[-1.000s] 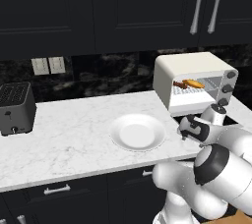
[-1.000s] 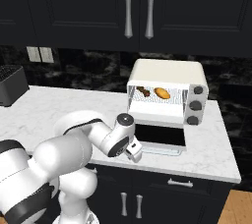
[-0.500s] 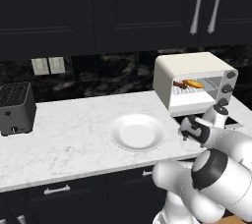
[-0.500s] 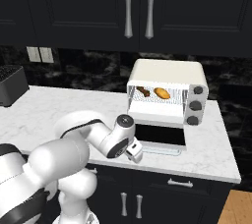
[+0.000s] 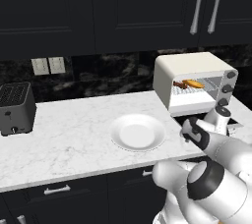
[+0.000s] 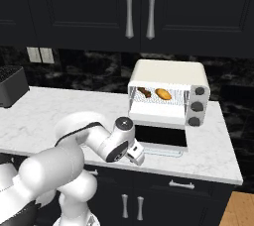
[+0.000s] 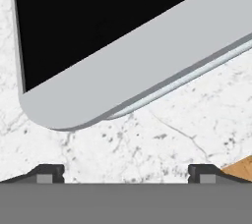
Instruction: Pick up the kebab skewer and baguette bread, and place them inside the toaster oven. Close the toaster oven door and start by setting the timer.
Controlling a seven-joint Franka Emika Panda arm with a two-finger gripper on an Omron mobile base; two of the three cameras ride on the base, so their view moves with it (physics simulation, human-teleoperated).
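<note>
Worktop (image 5: 74, 134): white marble under dark cabinets, carrying all we describe.
Oven (image 6: 168, 77): cream box at the right end of the worktop; inside on the rack lie the skewer (image 6: 145, 92) and, just beside it to the right, the bread (image 6: 162, 93). We judge the loading part of the task done.
Door (image 6: 161, 137): dropped flat in front of the oven, dark glass up, its long axis running left to right along the worktop edge. In the hand view its pale rim (image 7: 147, 78) crosses the picture on a slant, with marble below it.
End effector (image 7: 125, 171): fingers spread as wide as they go, holding nothing. In the right base view it sits low at the worktop front, just beside the door's near left corner.
Key relation: the door's free edge, with the handle bar, lies just ahead of the fingertips (image 7: 49, 173) and across their line. We cannot tell whether they touch it; the hand view shows marble between.
Next move, as we judge it: get under that near edge and swing the door up and back toward the oven, then go to the knobs (image 6: 197, 106) on its right face.
Nearby: a white plate (image 5: 138, 132) left of the oven, a black toaster (image 5: 15, 107) well apart at the far left.
</note>
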